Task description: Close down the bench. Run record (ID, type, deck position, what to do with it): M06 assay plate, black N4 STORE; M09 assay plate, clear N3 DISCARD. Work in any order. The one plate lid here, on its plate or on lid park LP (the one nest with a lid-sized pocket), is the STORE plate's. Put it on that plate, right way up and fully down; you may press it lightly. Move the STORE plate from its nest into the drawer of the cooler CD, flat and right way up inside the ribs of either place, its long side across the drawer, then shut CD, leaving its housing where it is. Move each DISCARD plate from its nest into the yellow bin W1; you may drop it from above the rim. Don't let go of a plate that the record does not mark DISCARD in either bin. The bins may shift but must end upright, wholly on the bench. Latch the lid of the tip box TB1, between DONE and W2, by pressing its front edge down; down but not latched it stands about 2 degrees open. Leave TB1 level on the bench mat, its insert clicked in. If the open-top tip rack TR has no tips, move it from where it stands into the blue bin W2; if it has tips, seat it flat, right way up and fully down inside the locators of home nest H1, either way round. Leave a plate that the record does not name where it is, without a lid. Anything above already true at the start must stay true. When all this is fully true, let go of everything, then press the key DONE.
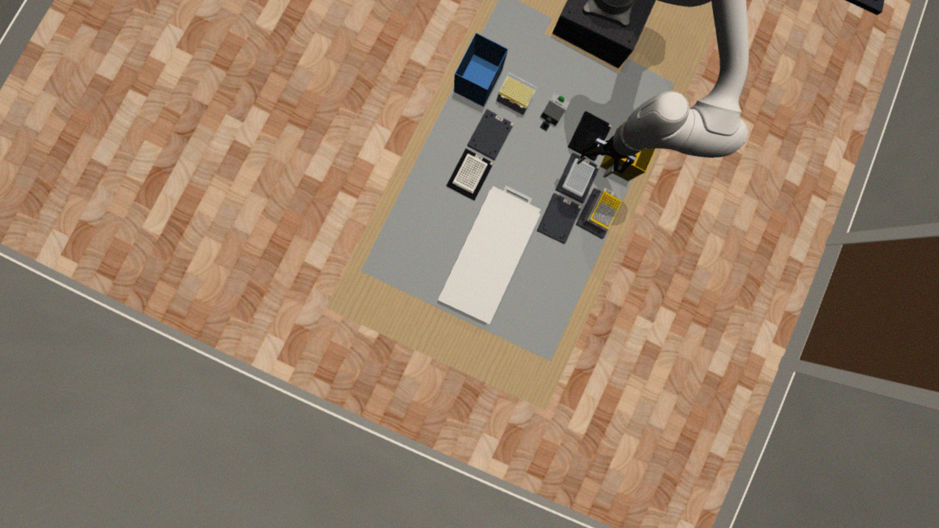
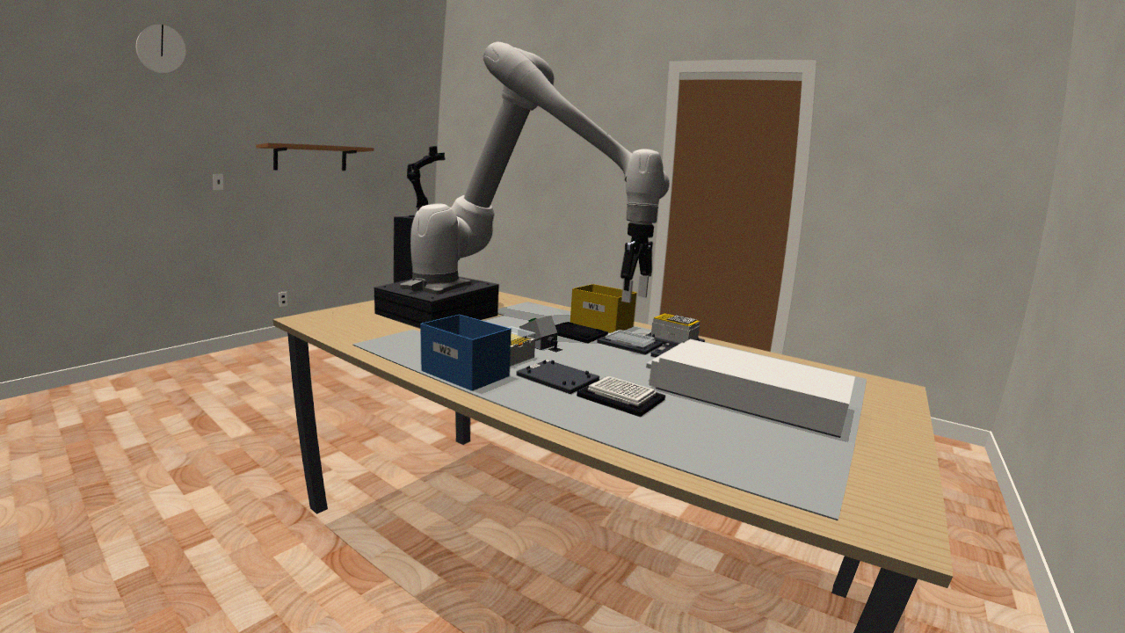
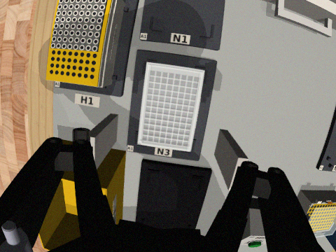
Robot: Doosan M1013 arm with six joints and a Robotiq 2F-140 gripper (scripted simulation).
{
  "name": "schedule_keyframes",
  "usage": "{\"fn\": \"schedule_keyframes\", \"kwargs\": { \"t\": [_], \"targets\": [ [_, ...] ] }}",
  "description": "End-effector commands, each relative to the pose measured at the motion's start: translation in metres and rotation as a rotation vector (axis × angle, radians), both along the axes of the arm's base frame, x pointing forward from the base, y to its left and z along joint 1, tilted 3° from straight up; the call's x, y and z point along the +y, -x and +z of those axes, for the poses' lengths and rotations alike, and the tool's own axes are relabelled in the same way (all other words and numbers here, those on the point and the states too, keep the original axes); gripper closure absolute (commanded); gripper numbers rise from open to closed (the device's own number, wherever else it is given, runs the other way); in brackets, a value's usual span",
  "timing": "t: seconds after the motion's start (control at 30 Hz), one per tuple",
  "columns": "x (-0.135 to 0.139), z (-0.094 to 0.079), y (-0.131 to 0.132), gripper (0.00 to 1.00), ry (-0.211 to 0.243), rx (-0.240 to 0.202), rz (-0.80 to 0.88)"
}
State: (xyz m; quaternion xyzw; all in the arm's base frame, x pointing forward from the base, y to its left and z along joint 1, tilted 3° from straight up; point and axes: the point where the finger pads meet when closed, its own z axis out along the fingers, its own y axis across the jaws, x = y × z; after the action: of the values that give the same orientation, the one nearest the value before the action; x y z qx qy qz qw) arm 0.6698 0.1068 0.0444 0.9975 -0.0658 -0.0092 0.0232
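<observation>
My gripper (image 3: 167, 135) is open and empty. It hangs well above the bench, over the near end of nest N3, beside the yellow bin W1 (image 2: 601, 306). The clear assay plate (image 3: 171, 106) lies flat in N3. Nest N4, just below N3 in the wrist view, is empty. The white cooler CD (image 1: 491, 252) is shut, with its handle (image 3: 304, 16) facing the nests. The yellow tip rack TR (image 3: 80, 39) stands on H1 and holds tips in part of its rows. W1 also shows at the left of the wrist view (image 3: 75, 201).
Nest N1 (image 3: 187, 2) is empty. The blue bin W2 (image 1: 481, 69), tip box TB1 (image 1: 515, 93) and key DONE (image 1: 554, 110) stand in a row at the back. A dark nest with pegs (image 1: 489, 133) and a white plate in a nest (image 1: 469, 174) lie at the left.
</observation>
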Motion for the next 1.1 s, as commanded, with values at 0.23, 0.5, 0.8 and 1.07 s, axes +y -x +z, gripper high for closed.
{"fn": "schedule_keyframes", "kwargs": {
  "t": [0.23, 0.5, 0.8, 1.07],
  "targets": [
    [0.0, -0.011, 0.0, 0.34, 0.0, 0.0, 0.0],
    [-0.001, -0.022, 0.0, 0.34, 0.0, 0.0, 0.0],
    [-0.001, -0.031, 0.001, 0.34, 0.0, 0.0, 0.0],
    [-0.002, -0.042, 0.001, 0.34, 0.0, 0.0, 0.0]
  ]
}}
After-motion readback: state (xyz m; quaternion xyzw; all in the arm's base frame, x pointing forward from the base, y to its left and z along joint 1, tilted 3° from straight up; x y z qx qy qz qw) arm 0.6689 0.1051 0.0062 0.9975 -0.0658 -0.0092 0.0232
